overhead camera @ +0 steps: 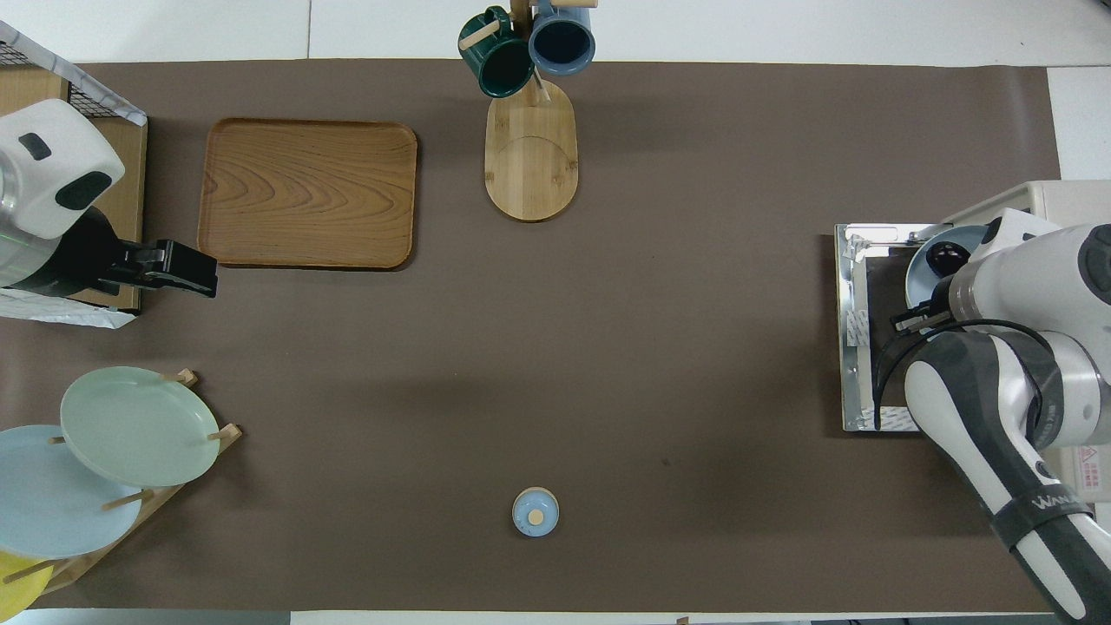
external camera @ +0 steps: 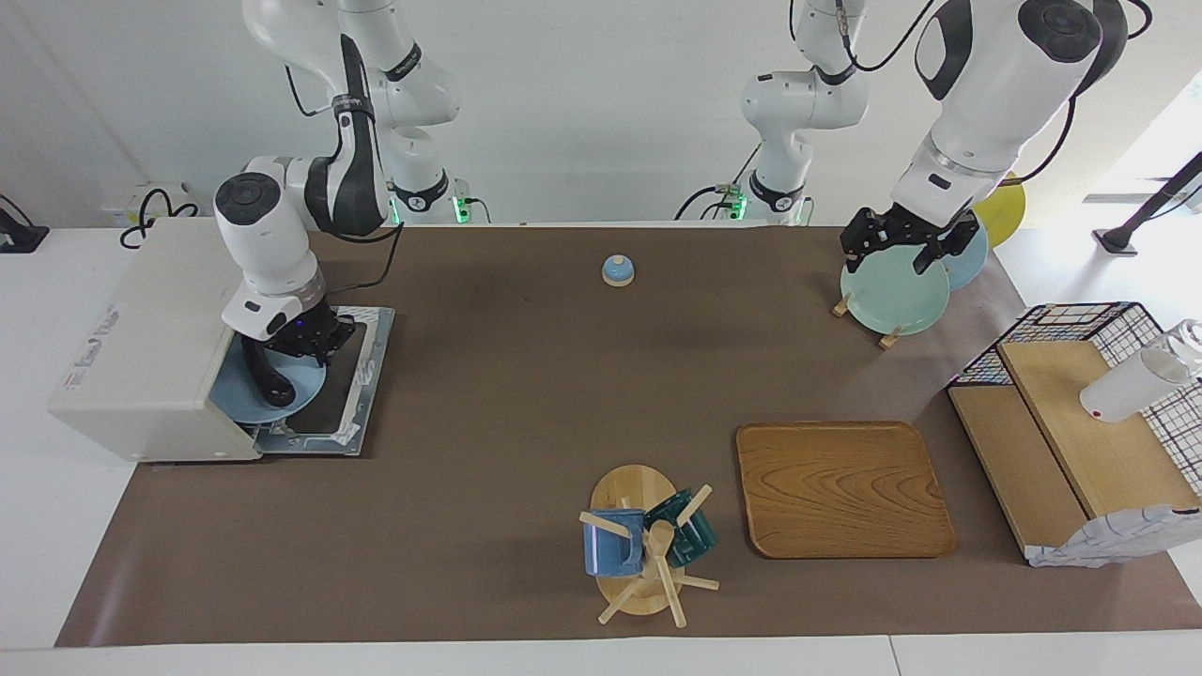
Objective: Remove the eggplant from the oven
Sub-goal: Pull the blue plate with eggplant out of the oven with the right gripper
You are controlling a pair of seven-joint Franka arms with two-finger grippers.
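We cannot tell how open our right tool (external camera: 302, 349) is, low beside the eggplant (external camera: 265, 376) at the oven (external camera: 150, 347) mouth.

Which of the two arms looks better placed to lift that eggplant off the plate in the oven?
The right. Its gripper is at the open oven, right beside the eggplant on the blue plate. The left gripper waits between the plate rack and the wooden tray at the table's left-arm end.

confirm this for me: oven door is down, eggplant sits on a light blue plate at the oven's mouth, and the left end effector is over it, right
One thing is off: the facing view shows the right end effector beside the eggplant, not the left. The left end effector waits between the plate rack and the wooden tray. The oven door is down, and the light blue plate sits at its mouth.
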